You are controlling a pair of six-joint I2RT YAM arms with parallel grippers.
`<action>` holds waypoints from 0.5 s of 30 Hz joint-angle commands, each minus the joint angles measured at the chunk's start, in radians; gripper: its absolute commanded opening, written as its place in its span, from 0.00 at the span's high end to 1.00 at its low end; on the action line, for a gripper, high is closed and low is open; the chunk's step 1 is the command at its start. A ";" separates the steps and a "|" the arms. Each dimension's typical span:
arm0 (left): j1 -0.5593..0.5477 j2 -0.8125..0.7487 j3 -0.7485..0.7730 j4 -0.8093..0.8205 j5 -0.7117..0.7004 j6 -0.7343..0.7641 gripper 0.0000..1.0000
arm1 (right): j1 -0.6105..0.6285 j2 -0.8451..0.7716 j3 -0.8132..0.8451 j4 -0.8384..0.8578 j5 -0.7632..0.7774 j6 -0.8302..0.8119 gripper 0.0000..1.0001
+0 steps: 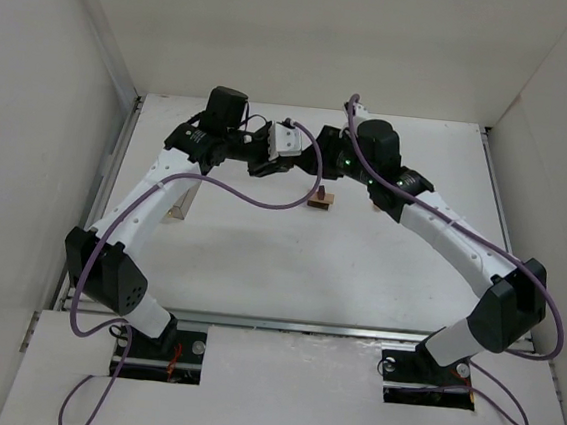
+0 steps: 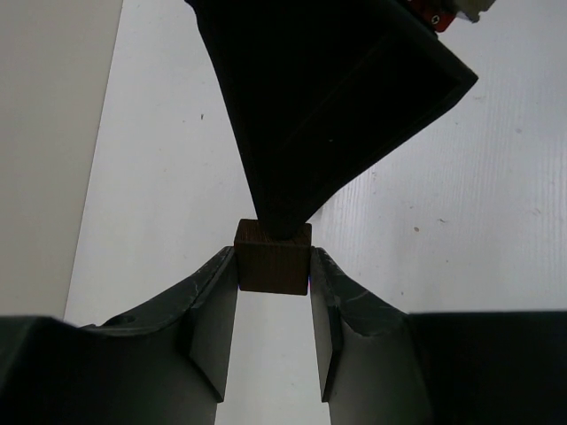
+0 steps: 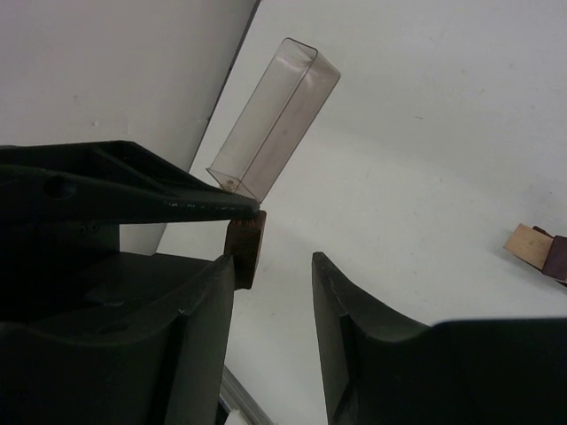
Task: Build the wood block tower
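White table [image 1: 259, 260], L arm [image 1: 150, 195] fwd; dark cube [image 2: 273, 258] in L end effector [image 2: 275, 266].

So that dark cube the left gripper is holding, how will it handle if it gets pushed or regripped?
Probably rigid: the dark cube shows crisp square edges in the left gripper. Likely light, being small and wooden-looking. Its flat faces should stop rolling, but the fingertip-only pinch might let it twist.
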 commanded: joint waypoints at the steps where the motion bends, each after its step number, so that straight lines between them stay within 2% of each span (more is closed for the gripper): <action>1: -0.011 -0.014 0.009 0.055 0.025 -0.014 1.00 | 0.025 0.009 0.040 0.063 -0.037 -0.011 0.54; 10: -0.011 -0.014 -0.010 0.073 -0.007 -0.014 1.00 | 0.045 0.011 0.050 0.077 -0.060 -0.030 0.54; 15: -0.020 -0.014 -0.010 0.073 -0.007 -0.023 1.00 | 0.045 0.055 0.100 0.018 -0.049 -0.020 0.54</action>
